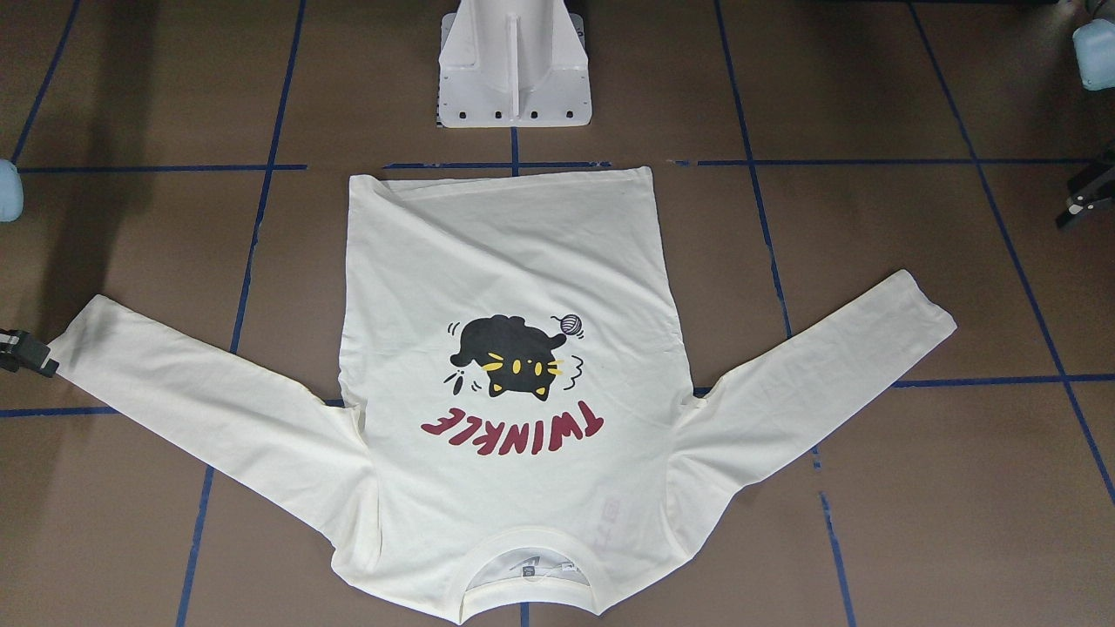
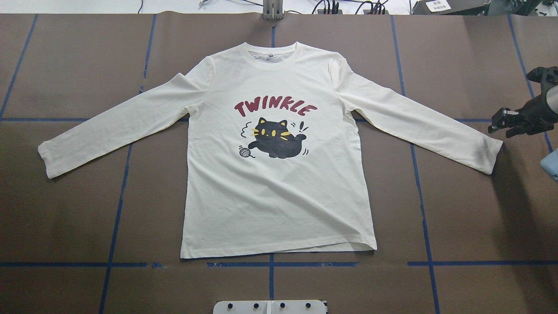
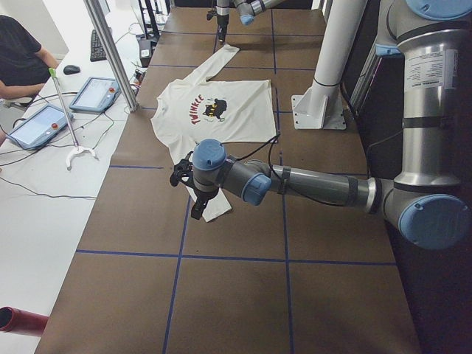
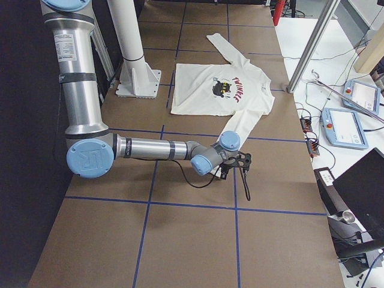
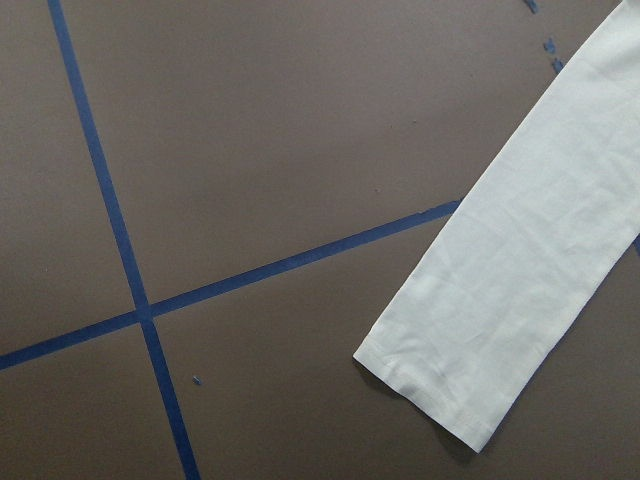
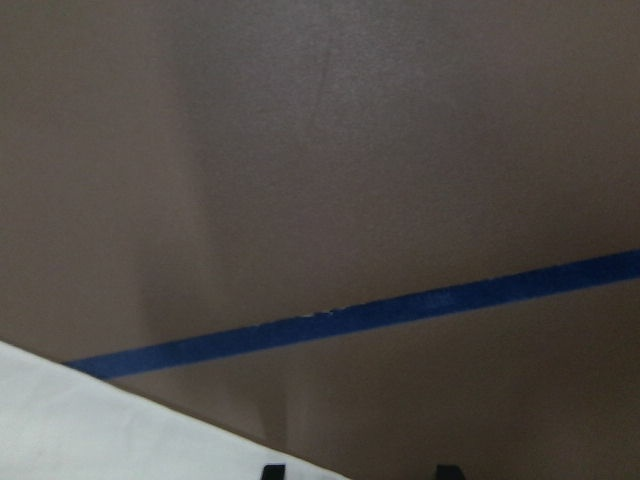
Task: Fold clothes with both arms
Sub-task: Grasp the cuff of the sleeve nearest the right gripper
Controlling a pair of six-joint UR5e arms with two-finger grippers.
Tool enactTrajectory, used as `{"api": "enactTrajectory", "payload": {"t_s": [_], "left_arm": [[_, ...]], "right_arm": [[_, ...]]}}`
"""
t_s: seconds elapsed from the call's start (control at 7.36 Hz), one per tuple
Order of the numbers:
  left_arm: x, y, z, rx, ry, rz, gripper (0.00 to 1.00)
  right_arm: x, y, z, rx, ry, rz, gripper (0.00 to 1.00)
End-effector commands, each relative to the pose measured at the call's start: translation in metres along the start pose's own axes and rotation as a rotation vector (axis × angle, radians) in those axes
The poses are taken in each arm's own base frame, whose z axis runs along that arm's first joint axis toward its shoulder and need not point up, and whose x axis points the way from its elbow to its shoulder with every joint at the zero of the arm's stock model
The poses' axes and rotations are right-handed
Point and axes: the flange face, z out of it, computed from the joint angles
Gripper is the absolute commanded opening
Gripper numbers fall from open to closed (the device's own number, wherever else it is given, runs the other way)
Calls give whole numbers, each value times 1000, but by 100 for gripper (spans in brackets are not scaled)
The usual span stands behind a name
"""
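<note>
Brown matte table [image 2: 65,209] fills every view, gridded with blue tape [image 2: 270,264]; a white pedestal base [image 1: 514,78] stands at its robot edge; the left arm [image 3: 317,184] reaches low and nearly level over the table, wrist bent down; the right arm [image 4: 150,149] stretches out the same way at the opposite end. Between them the T-shirt [image 2: 279,174] lies flat at the table's middle, print up, hem toward the pedestal, collar away, both long sleeves spread wide and slanting; its cream-white cloth is soft and lightly creased, with a banded round collar. The left gripper [image 3: 198,210] points down near the left-side cuff [image 5: 440,390]; how far it is parted cannot be told; the right gripper [image 2: 501,126] sits just beside the right-side cuff [image 2: 492,157], its 2 black fingertips [image 6: 272,470] apart with nothing between them. Dark red lettering [image 2: 275,109] arcs over a black cat [image 2: 274,139] and 1 small yarn ball [image 2: 245,152].
</note>
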Motion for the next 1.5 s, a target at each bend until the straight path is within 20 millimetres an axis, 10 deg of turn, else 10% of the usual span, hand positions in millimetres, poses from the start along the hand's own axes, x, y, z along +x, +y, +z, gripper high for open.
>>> {"api": "enactTrajectory", "payload": {"t_s": [0.0,0.68,0.95,1.36], "left_arm": [[0,0,0,0,1,1,100],[1,0,0,1,1,0,100],[1,0,0,1,1,0,100],[2,-1,0,1,12,3,100]], "right_arm": [[5,-1,4,-1,12,12,51],[-1,8,16,-29,12,-13,51],[-2,12,15,-31,2,-30,0],[10,38,8,-20,-106,-117,0]]}}
